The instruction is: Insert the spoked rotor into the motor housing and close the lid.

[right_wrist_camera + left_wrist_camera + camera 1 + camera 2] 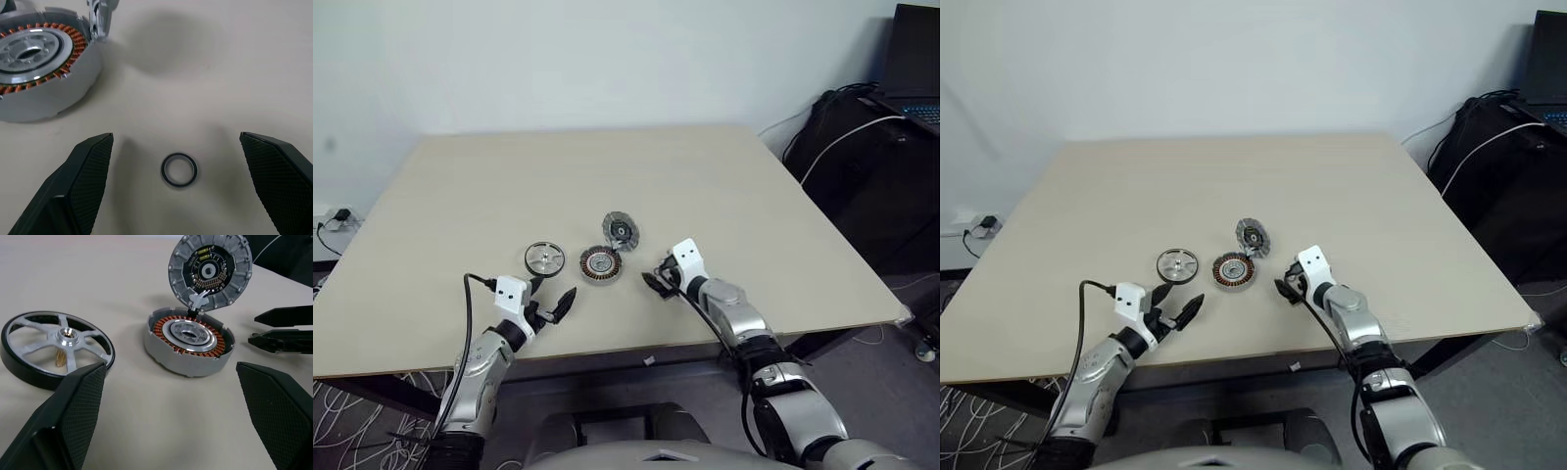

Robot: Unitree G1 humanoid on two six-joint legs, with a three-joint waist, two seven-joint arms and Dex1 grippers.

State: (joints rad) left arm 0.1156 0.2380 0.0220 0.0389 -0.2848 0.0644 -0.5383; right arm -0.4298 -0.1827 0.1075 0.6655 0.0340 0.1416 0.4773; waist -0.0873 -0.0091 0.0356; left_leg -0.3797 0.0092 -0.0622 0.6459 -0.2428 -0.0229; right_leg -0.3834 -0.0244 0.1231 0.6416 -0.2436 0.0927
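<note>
Currently both grippers empty, jaws wide. Rotor lies flat on tabletop, at twelve o'clock from left gripper, the nearer one; housing beside it, lid raised.

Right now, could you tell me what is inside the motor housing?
Inside the motor housing a ring of copper-brown windings surrounds a pale metal centre with a dark opening. The spoked rotor lies outside, beside it. The lid stands open. The wall hides whatever lies beneath the windings.

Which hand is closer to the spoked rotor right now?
Left. The left hand sits just in front of the spoked rotor, open and not touching it. The right hand is open beyond the motor housing, on its far side from the rotor.
</note>
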